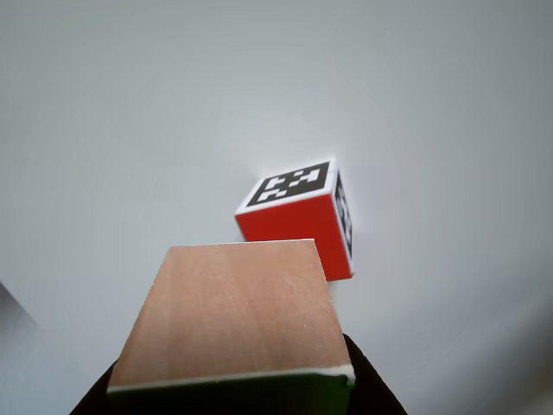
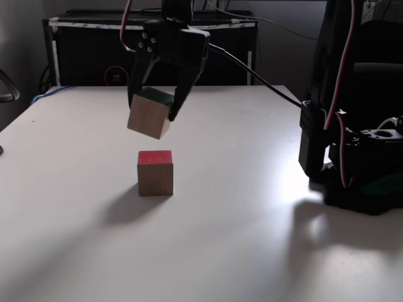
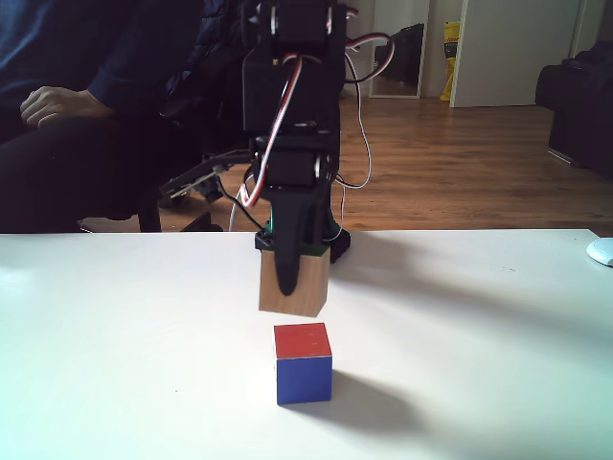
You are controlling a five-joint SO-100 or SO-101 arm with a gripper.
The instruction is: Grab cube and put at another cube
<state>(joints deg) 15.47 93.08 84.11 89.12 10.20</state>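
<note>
Cube clamped in the hand, in the air above the red cube.

In the other view, nearest the lens, the cube point(image 1: 229, 316) shows its pale wooden face with a white edge and a green strip at the bottom, dark hand parts at either lower corner; beyond it the red cube point(image 1: 298, 220) sits on the tabletop point(image 1: 130, 130), red face up, partly hidden behind the wooden cube's far edge. In a fixed view the red cube point(image 2: 155, 173) stands on the tabletop point(image 2: 239, 239) and the cube point(image 2: 149, 115) hangs tilted over it, apart from it, green face up between the fingers of the hand point(image 2: 154, 107). In another fixed view the cube point(image 3: 292, 283) sits clear above the red cube point(image 3: 303, 363), the hand point(image 3: 292, 259) gripping it from above, one finger point(image 3: 286, 273) down its front face. Behind, a person's hand point(image 3: 57, 103) rests on a knee.
</note>
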